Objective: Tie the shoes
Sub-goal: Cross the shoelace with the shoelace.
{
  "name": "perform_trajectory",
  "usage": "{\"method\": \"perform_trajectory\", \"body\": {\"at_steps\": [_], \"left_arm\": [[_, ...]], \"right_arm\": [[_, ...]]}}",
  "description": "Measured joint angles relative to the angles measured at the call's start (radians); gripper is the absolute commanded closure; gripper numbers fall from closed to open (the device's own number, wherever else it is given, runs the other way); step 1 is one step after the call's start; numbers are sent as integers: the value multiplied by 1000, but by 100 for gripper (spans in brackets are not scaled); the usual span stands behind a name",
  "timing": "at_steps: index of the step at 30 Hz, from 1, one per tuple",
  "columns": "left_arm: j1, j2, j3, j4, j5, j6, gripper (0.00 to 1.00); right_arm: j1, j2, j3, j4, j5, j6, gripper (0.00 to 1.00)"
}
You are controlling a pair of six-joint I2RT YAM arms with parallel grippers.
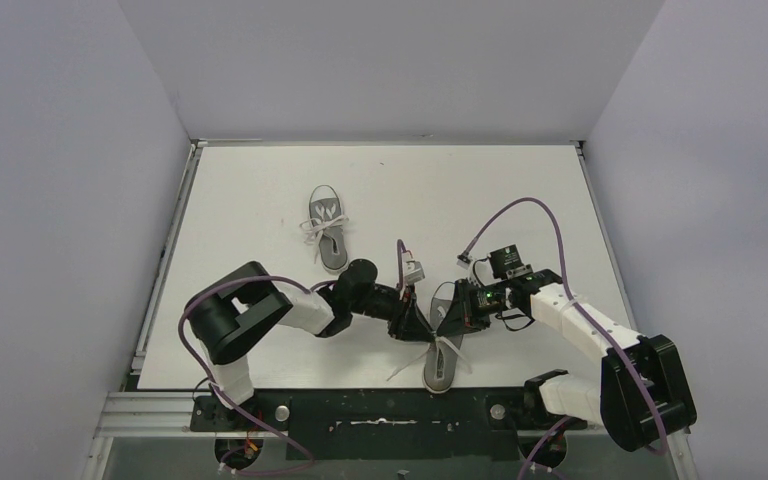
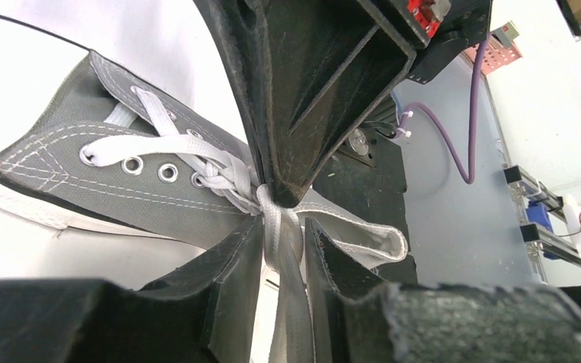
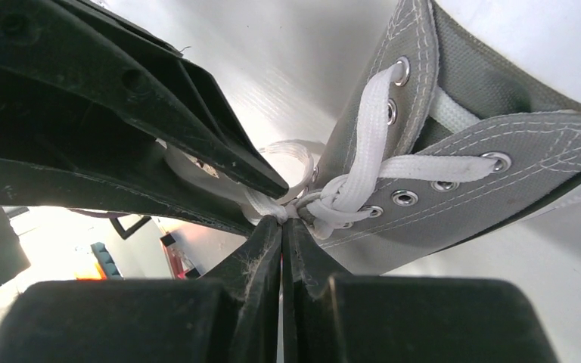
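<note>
The right gripper (image 3: pixel 281 223) is pressed together, its tips pinching the lace (image 3: pixel 367 128) right at the crossing over the near shoe (image 1: pixel 441 365). Tip to tip against it from the shoe's other side, the left gripper (image 2: pixel 284 227) stands a little spread. A flat strand of the lace runs down through the gap between its fingers (image 2: pixel 231 280), its broad face showing, not squeezed flat.

From the crossing, the lace runs back past empty metal eyelets (image 2: pixel 168 172) to a far one on each grey flap of the near shoe. Beside the crossing, on the side away from the eyelets, a wide loop of lace bulges out.

The near shoe lies on the white table (image 1: pixel 520 200), lengthwise, one end close to the table's near edge and the other beyond the two meeting grippers. The left arm reaches to it from its left, the right arm from its right. Loose lace ends trail off both sides of the near shoe onto the table.

The far shoe (image 1: pixel 328 228) lies beyond the near shoe and to its left, well apart from it and from both grippers.
</note>
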Motion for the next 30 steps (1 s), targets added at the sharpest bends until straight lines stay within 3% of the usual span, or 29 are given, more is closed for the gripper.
{"method": "perform_trajectory", "body": {"at_steps": [4, 8, 11, 17, 30], "left_arm": [[1, 44, 2, 39, 22, -45, 73], [2, 73, 3, 48, 27, -71, 89], [2, 74, 6, 43, 24, -64, 96], [3, 60, 18, -14, 5, -11, 99], [5, 47, 18, -24, 5, 2, 100]], "right_arm": [[0, -3, 0, 0, 3, 0, 100], [0, -26, 0, 0, 4, 0, 100], [0, -38, 0, -2, 4, 0, 89], [0, -37, 11, -44, 9, -6, 69], [3, 83, 106, -62, 24, -72, 68]]}}
